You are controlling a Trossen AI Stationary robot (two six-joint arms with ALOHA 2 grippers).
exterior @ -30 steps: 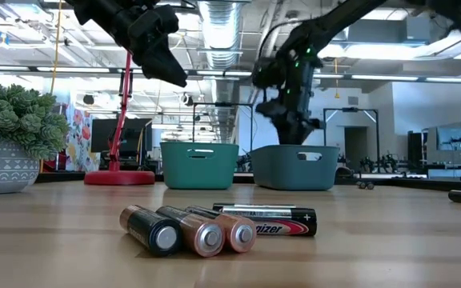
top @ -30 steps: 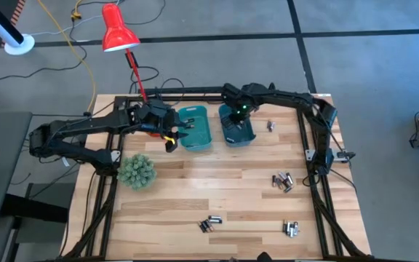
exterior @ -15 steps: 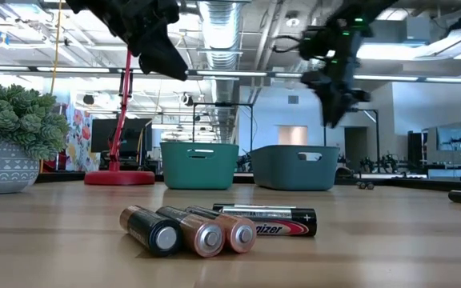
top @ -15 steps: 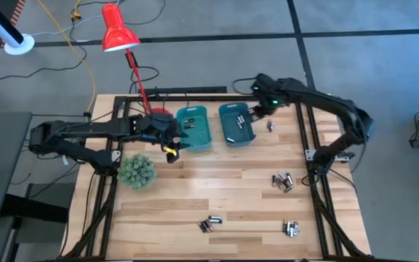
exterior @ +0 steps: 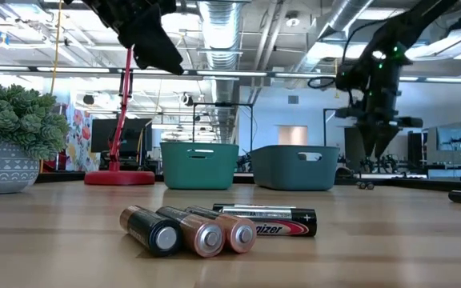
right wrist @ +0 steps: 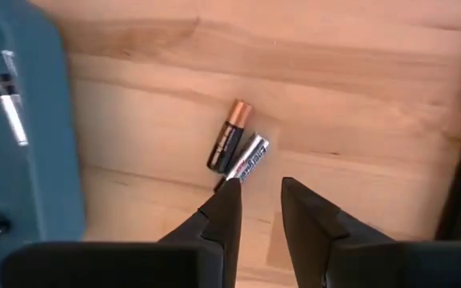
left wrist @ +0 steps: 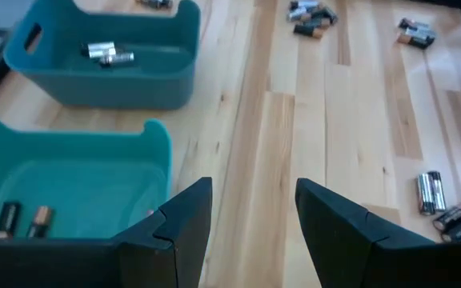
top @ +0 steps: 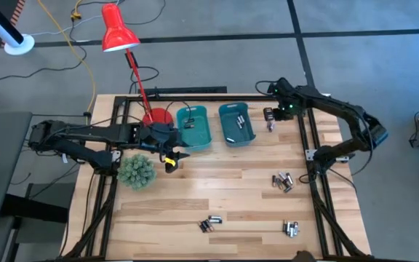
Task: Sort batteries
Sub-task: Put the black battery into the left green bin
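We hover right end effector (right wrist: 253, 210), fingers apart and empty, over battery pair (right wrist: 237, 148) on bench (top: 224, 185) beside right bin (top: 236, 125). Next: descend, straddle one cell. Left end effector (left wrist: 250, 216) waits apart near left bin (top: 195, 128).

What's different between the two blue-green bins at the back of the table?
The lighter teal bin stands nearer the red lamp and the left end effector; the darker bin stands nearer the right end effector. The lighter one holds dark, copper-ended batteries; the darker one holds silver batteries. Both are upright, open-topped, handled and about the same size.
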